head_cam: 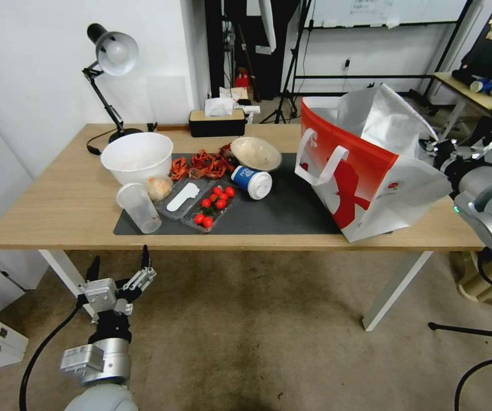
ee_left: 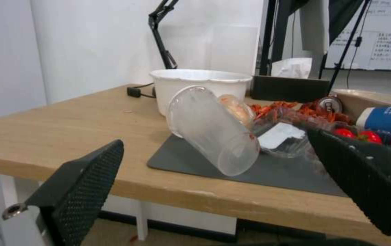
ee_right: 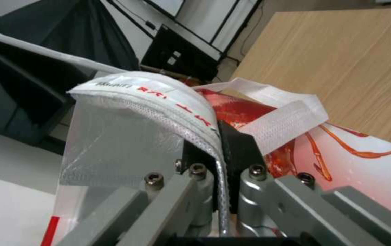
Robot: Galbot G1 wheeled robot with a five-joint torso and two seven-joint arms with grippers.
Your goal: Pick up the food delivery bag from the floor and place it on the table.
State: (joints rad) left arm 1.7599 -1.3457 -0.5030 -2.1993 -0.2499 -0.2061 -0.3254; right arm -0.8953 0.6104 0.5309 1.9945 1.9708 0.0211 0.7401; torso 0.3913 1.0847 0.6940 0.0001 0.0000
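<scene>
Our right claw (ee_right: 220,150) pinches the food delivery bag (head_cam: 366,171) rim, bag resting on the desk (head_cam: 57,200); next we release, while our left claw (head_cam: 119,268) hangs spread below.

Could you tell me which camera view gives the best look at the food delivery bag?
The head view: the whole food delivery bag stands on the table, at its right end. The right wrist view gives a close-up of its rim, clamped by the right pincer. The left wrist view faces the clear cup instead.
</scene>
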